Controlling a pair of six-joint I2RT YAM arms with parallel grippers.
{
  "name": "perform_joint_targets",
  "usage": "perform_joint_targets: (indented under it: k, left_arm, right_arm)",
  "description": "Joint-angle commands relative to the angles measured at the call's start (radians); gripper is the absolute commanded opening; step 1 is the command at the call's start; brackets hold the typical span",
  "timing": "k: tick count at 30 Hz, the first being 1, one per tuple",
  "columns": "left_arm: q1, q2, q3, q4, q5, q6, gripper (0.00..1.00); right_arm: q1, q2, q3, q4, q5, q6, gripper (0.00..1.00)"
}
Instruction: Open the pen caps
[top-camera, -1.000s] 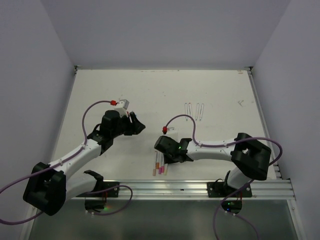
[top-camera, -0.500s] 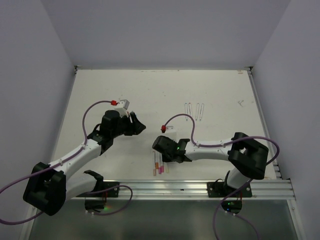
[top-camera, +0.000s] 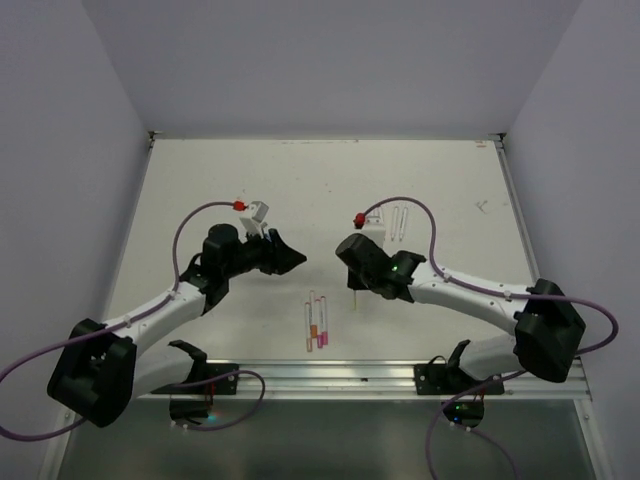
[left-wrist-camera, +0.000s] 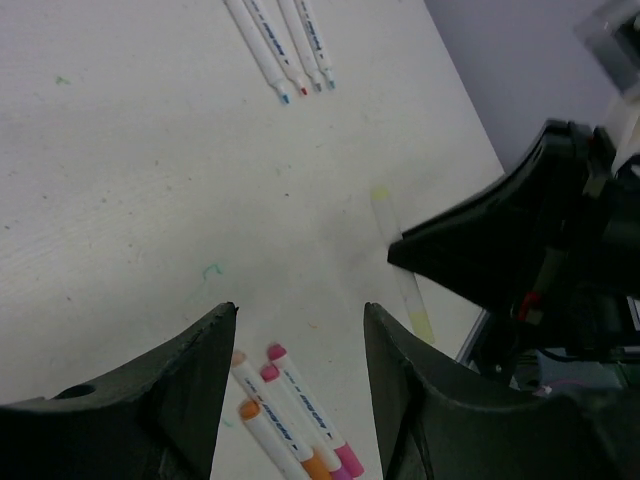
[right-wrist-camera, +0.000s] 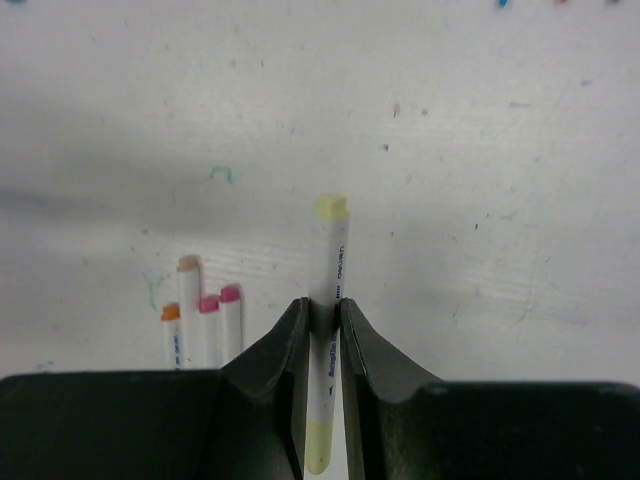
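My right gripper (right-wrist-camera: 322, 305) is shut on a white pen (right-wrist-camera: 333, 262) with pale yellow caps at both ends and holds it above the table; it also shows in the top view (top-camera: 355, 297). Several white pens (top-camera: 315, 323) with orange, peach and pink caps lie side by side near the front rail, and show left of the fingers in the right wrist view (right-wrist-camera: 200, 318). My left gripper (left-wrist-camera: 299, 310) is open and empty, hovering above those pens (left-wrist-camera: 295, 410) and facing the right gripper (left-wrist-camera: 500, 240). In the top view the left gripper (top-camera: 292, 259) is left of the held pen.
Several more white pens (top-camera: 388, 218) with small blue and red tips lie at the back middle of the table, and show in the left wrist view (left-wrist-camera: 285, 45). The aluminium front rail (top-camera: 380, 377) runs along the near edge. Purple cables arc over both arms.
My right gripper has risen off the group of pens with the yellow-capped pen in it and moved back and right. My left gripper has moved slightly right, toward it.
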Motion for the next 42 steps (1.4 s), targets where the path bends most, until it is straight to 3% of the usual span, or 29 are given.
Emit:
perform_joint_targets:
  k: [1,6,14,30,34,39,42]
  left_arm:
    - [-0.033,0.021,-0.029,0.191,0.116,-0.059,0.57]
    - [-0.125,0.083,-0.037,0.326,0.116,-0.115,0.57]
    - [-0.219,0.216,-0.028,0.503,0.104,-0.229,0.57]
    - [-0.256,0.337,0.055,0.554,0.081,-0.263,0.56]
    - [-0.262,0.354,0.064,0.560,0.093,-0.263,0.41]
    - [-0.264,0.354,0.064,0.546,0.081,-0.253,0.01]
    - [-0.264,0.354,0.059,0.543,0.076,-0.247,0.00]
  right_arm:
    - [-0.065,-0.080,0.048,0.099,-0.029,-0.104,0.00]
    - [-0.137,-0.112,0.071,0.179,-0.100,-0.114,0.00]
    - [-0.140,-0.123,0.085,0.277,-0.117,-0.078,0.00]
    - [-0.140,-0.091,0.065,0.338,-0.149,-0.046,0.00]
    - [-0.142,-0.096,0.053,0.342,-0.143,-0.045,0.00]
    - [-0.143,-0.097,0.045,0.351,-0.155,-0.037,0.00]
    - [-0.143,-0.097,0.025,0.368,-0.169,-0.032,0.00]
